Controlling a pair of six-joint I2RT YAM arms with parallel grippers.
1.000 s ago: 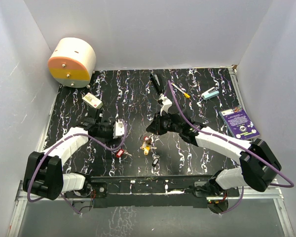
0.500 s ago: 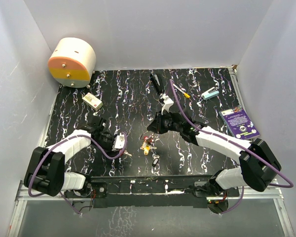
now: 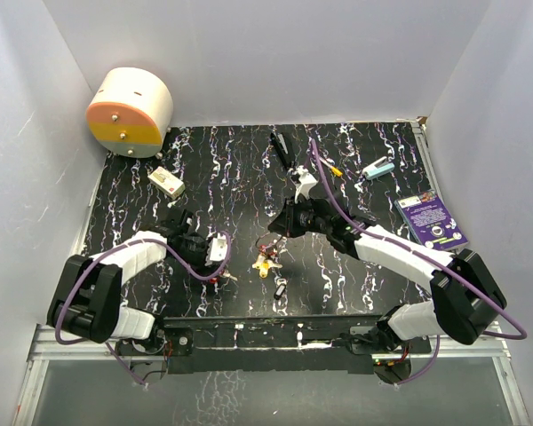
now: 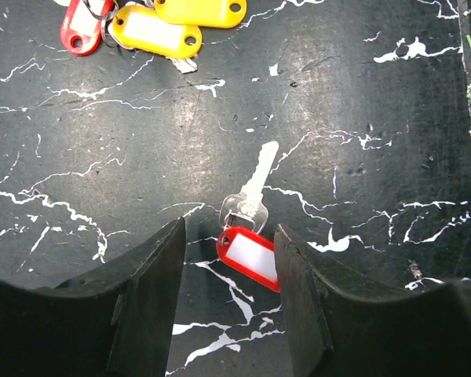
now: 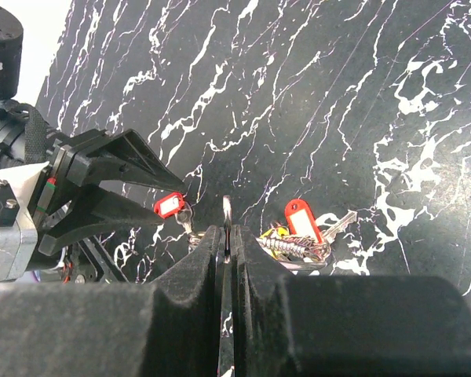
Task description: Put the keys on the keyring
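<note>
A silver key with a red tag point(image 4: 249, 257) lies flat on the black marbled mat, its tag between the fingertips of my left gripper point(image 4: 230, 236). That gripper is open and low over it, with a gap on the left side. In the top view the left gripper point(image 3: 216, 265) stands over this key point(image 3: 218, 279). My right gripper point(image 5: 227, 236) is shut on the keyring point(image 5: 227, 210), a thin metal ring seen edge-on. A bunch of keys with red and yellow tags point(image 5: 297, 236) lies just in front of it. A black-tagged key point(image 3: 280, 288) lies alone nearer the front.
At the back left stands a white and orange drum point(image 3: 129, 111), with a small white box point(image 3: 166, 182) in front of it. A long black bar point(image 3: 282, 146), a white stick point(image 3: 324, 164), a teal item point(image 3: 379, 169) and a purple card point(image 3: 432, 222) lie at the back right. White walls enclose the mat.
My left gripper has swung toward the front edge and come down over the red-tagged key, which now lies between its fingers. The right gripper has shifted slightly toward the back.
</note>
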